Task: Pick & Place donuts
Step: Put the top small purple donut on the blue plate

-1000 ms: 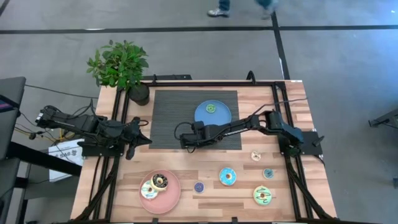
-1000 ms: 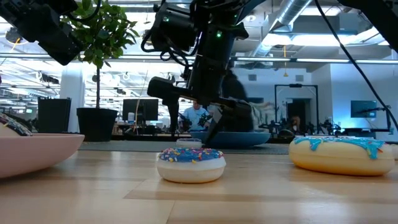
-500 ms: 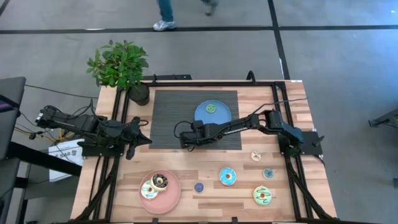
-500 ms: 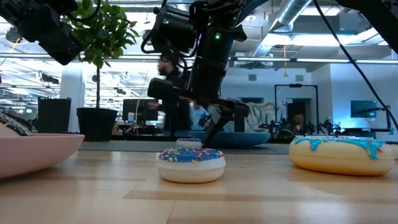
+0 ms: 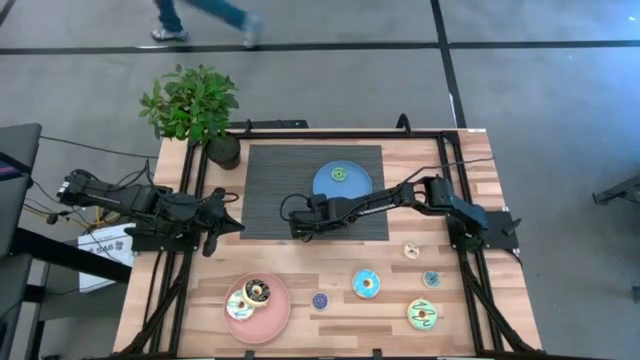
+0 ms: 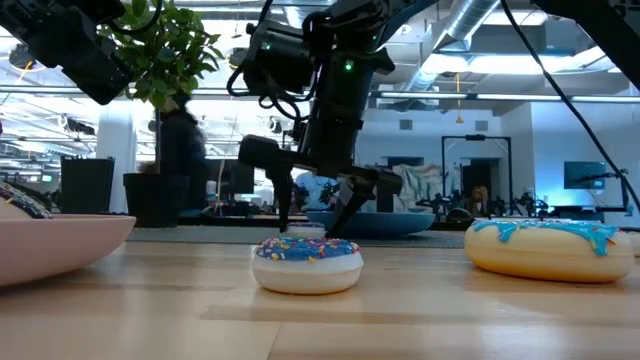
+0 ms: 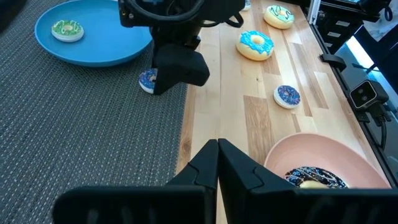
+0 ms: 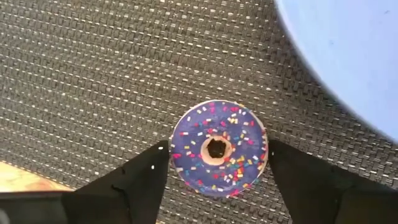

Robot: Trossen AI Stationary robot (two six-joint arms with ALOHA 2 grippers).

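mat at table rear centre, plate on mat with one small donut in it, sprinkled donut on mat between right gripper fingers, potted plant rear left

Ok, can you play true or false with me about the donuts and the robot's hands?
1. The right gripper has a small purple sprinkle donut between its open fingers. True.
2. That donut sits on the blue plate. False: it lies on the dark mat, beside the plate.
3. The left gripper is shut and holds nothing. True.
4. The pink plate is bare. False: donuts lie on it.
5. A small green donut lies on the blue plate. True.
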